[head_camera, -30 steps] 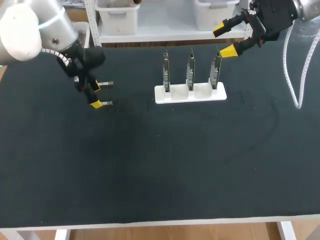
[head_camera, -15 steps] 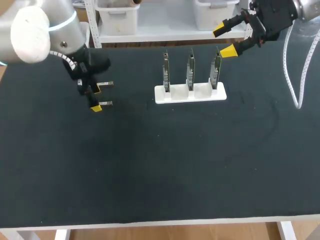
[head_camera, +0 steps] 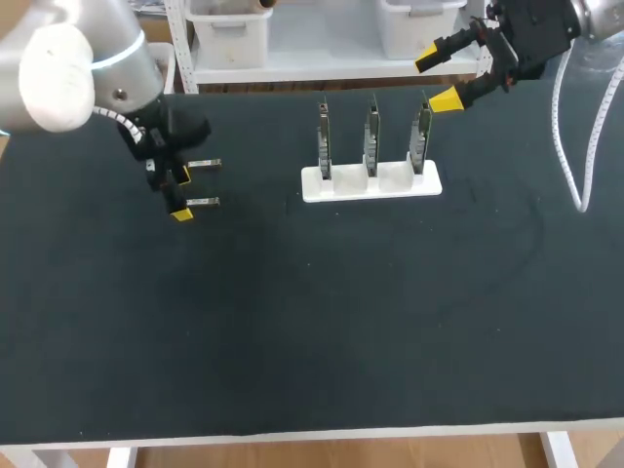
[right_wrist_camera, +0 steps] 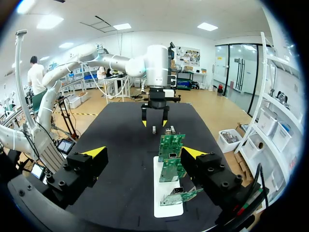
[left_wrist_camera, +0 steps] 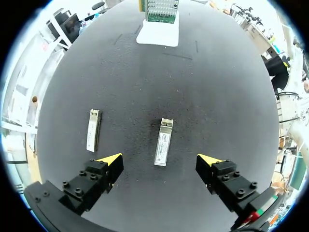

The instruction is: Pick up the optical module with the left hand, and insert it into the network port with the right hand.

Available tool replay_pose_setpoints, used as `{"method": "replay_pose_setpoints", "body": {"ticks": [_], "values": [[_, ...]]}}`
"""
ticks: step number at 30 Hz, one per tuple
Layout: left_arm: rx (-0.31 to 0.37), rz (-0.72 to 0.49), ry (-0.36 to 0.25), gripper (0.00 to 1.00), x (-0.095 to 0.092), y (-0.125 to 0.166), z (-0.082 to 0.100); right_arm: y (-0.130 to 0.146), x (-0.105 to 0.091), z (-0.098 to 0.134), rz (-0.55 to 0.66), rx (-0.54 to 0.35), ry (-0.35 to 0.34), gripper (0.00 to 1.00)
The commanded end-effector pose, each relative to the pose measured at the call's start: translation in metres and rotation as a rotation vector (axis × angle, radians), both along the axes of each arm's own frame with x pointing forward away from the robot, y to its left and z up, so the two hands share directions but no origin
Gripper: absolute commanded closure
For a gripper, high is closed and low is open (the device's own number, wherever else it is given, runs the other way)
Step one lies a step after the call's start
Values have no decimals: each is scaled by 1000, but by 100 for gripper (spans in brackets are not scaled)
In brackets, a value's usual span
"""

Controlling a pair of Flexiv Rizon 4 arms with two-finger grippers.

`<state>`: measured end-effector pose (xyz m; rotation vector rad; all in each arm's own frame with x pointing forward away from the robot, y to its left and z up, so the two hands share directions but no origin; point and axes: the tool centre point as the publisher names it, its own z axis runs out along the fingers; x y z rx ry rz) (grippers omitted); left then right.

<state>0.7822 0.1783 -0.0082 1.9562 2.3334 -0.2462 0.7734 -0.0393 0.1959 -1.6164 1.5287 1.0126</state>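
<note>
Left gripper (head_camera: 182,194) shifted left, white holder (head_camera: 343,185) holding three boards (head_camera: 371,129)

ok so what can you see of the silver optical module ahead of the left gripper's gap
The silver metal optical module lies flat on the black table, long axis toward the white board stand. A pale label covers its top. The open left gripper hovers over it without touching; a second module lies apart beside it.
</note>
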Motion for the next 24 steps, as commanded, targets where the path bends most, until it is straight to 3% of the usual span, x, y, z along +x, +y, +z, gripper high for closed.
{"method": "replay_pose_setpoints", "body": {"ticks": [1, 24], "values": [[16, -7, 4, 0, 3, -4, -2, 0, -1, 0, -2, -1, -1, 0], [33, -15, 41, 0, 3, -3, -6, 0, -1, 0, -2, -1, -1, 0]]}}
